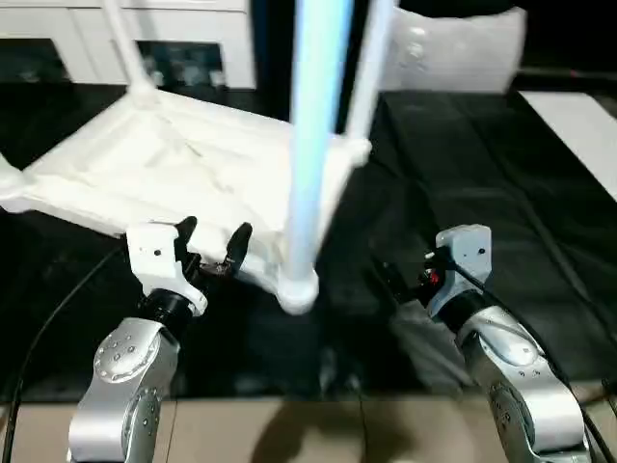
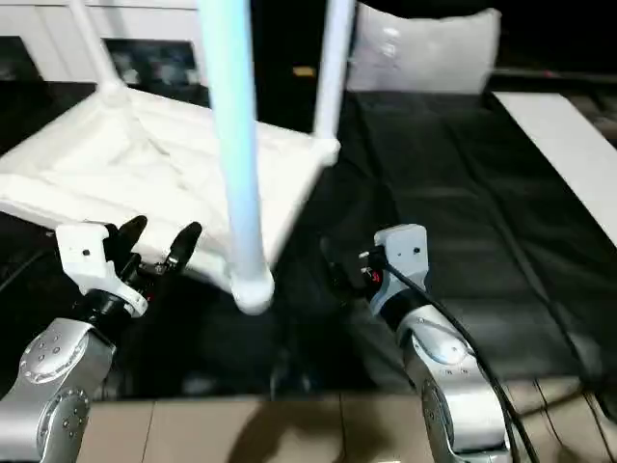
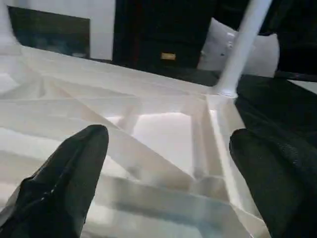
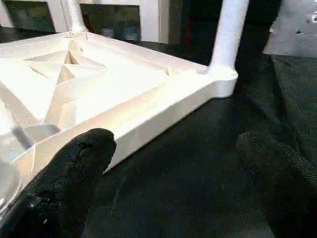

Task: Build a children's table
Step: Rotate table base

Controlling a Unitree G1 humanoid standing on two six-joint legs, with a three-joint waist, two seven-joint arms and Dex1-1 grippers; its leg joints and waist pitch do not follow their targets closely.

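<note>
The children's table lies upside down on the black workbench [image 1: 482, 174], its ribbed white top [image 1: 183, 164] facing up. Three white legs stand in corner sockets: a near one [image 1: 310, 145], a far right one [image 1: 366, 77] and a far left one [image 1: 123, 48]. My left gripper [image 1: 214, 239] is open at the top's near edge, just left of the near leg, with the ribbed rim [image 3: 163, 198] between its fingers [image 3: 74, 173] and nothing held. My right gripper [image 4: 183, 168] is open over the black sheet to the right of the near corner, holding nothing.
A white bag-like thing [image 1: 453, 48] sits at the back. A white board [image 1: 578, 125] lies at the right. White cabinets [image 1: 58, 39] stand behind on the left. A black cable [image 1: 58, 309] runs by my left arm. The workbench's front edge meets beige floor [image 1: 289, 424].
</note>
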